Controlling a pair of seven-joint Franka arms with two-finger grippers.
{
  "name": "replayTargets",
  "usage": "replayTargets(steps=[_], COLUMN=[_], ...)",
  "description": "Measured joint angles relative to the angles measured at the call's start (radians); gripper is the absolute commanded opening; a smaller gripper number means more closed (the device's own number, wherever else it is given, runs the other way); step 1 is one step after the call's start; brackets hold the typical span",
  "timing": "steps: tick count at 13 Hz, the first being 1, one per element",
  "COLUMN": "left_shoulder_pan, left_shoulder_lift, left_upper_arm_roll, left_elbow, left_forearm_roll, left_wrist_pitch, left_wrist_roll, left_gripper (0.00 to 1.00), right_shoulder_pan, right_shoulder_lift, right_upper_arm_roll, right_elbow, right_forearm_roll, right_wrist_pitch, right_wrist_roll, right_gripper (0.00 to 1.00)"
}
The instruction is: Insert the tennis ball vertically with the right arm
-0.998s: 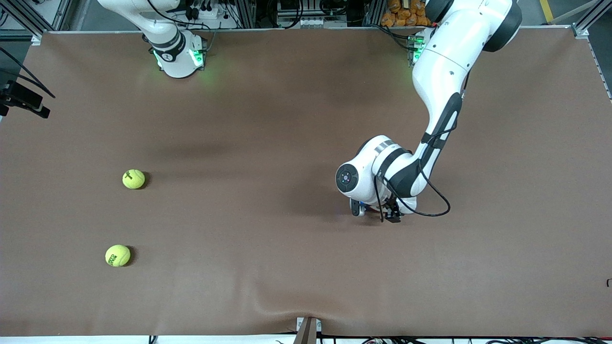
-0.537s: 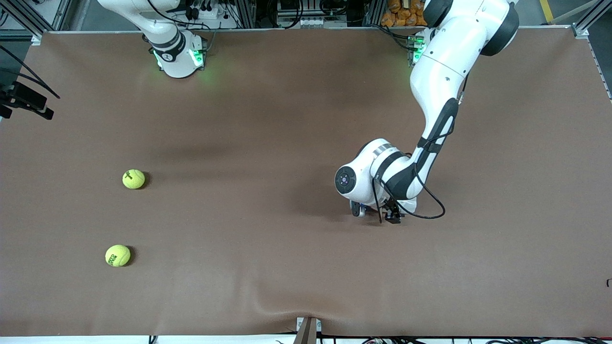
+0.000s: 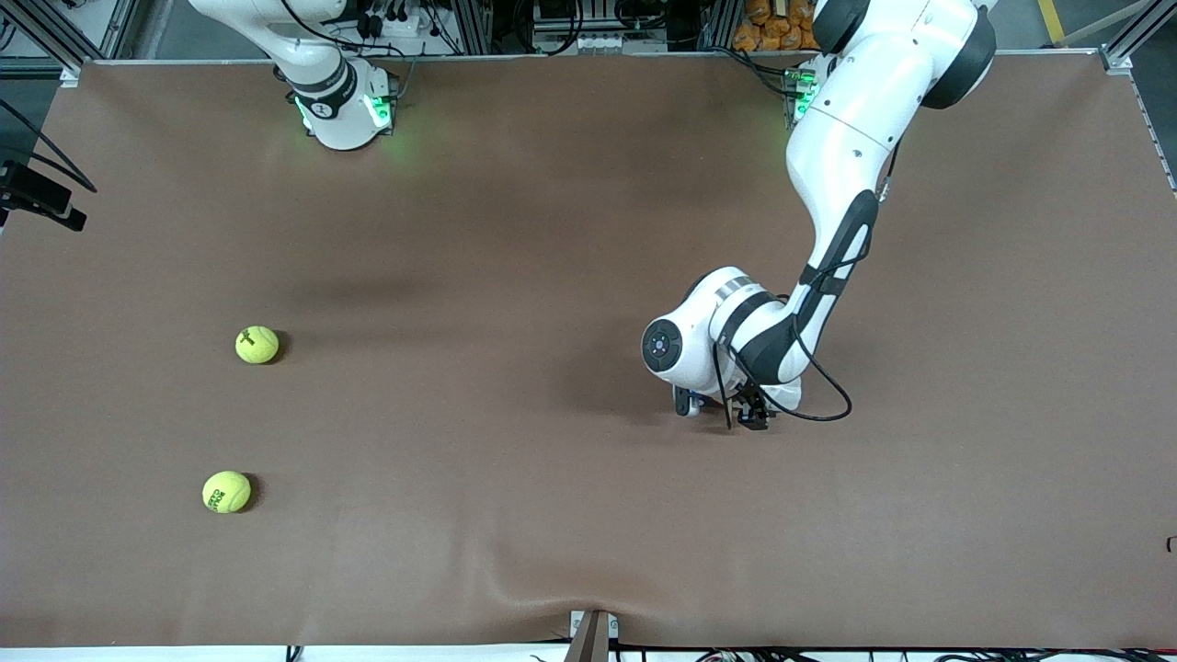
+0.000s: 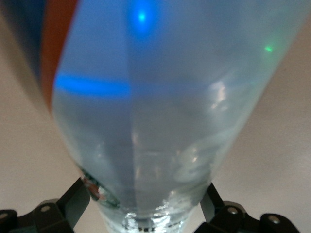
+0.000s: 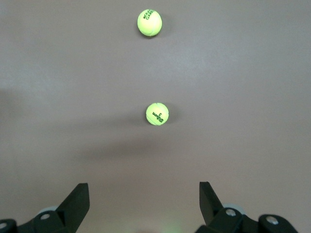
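Two yellow tennis balls lie on the brown table toward the right arm's end. One ball [image 3: 257, 345] [image 5: 157, 113] is farther from the front camera than the second ball [image 3: 226, 492] [image 5: 149, 23]. My right gripper [image 5: 144, 194] is open and empty, high over the table, with both balls ahead of it; its fingers show at the edge of the front view. My left gripper [image 3: 726, 409] [image 4: 144, 194] is low at the table's middle, open around a clear plastic can [image 4: 155, 121] with a blue and red label. The can is hidden under the arm in the front view.
The brown table cover [image 3: 515, 276] has a wrinkle at its near edge [image 3: 515, 579]. My right gripper with its cables [image 3: 41, 198] hangs at the edge of the front view at the right arm's end. A metal bracket [image 3: 591, 634] sits at the near edge.
My left arm has shifted slightly toward the right arm's end, with the hand staying low. My right gripper at the edge has moved a little. The balls have not moved.
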Motion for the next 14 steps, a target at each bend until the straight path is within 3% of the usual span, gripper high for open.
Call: replayTargets(steps=[7,14], left_shoulder_pan=[0.000,0.000], left_shoulder_lift=[0.006,0.006], left_upper_arm_roll=[0.001,0.002], left_elbow=[0.000,0.000], left_forearm_roll=[0.023,0.035], left_wrist_pitch=[0.000,0.000], left_wrist_roll=[0.000,-0.001], left_gripper=[1.00,0.94], right_shoulder_pan=[-0.002,-0.001], right_shoulder_lift=[0.004,0.006], right_upper_arm_roll=[0.003,0.005], right_elbow=[-0.016,-0.050], right_forearm_roll=[0.000,0.000], right_wrist_pitch=[0.001,0.020], right_wrist_roll=[-0.005,-0.005], right_gripper=[1.00,1.00])
